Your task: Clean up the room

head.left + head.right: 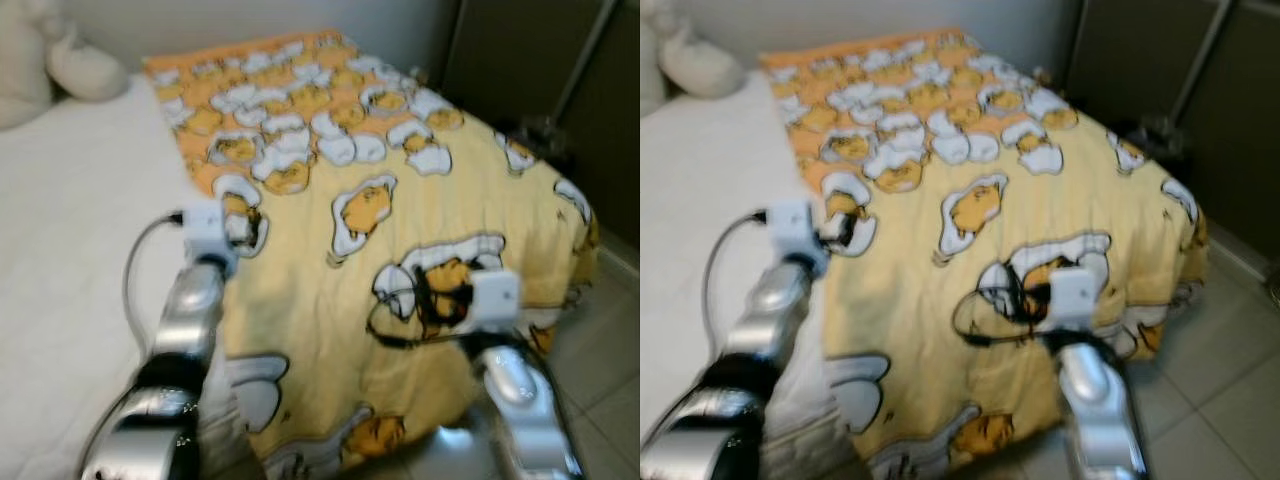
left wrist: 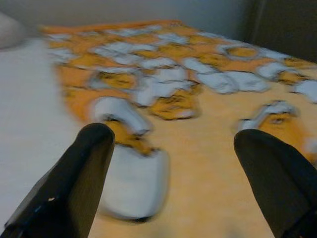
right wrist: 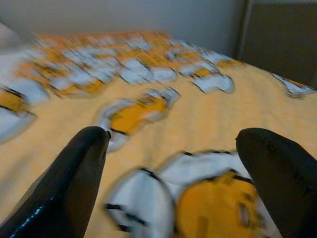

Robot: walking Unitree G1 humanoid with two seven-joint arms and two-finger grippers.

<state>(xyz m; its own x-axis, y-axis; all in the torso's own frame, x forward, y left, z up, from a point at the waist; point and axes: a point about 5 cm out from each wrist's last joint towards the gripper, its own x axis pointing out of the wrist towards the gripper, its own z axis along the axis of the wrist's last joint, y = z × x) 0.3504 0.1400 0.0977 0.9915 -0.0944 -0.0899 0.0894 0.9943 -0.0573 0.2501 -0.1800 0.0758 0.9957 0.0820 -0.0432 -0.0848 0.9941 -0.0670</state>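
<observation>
Covering the right side of the bed (image 1: 70, 260), a yellow blanket (image 1: 440, 200) with cartoon prints lies spread flat and hangs over the foot edge toward the tiled floor (image 1: 610, 340). Left gripper (image 2: 173, 148) hovers over the blanket's left edge, beside the bare white sheet, fingers wide apart. Right gripper (image 3: 173, 144) hovers over the blanket near the foot edge, fingers spread, holding nothing. A pale pillow (image 1: 85, 65) sits at the head corner.

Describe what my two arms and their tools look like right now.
Both arms are silver metal with dark joint bands, each ending in a white boxy wrist block. Thin black cables loop along them. The left tool and right tool each have two glossy black tapered fingers.
</observation>
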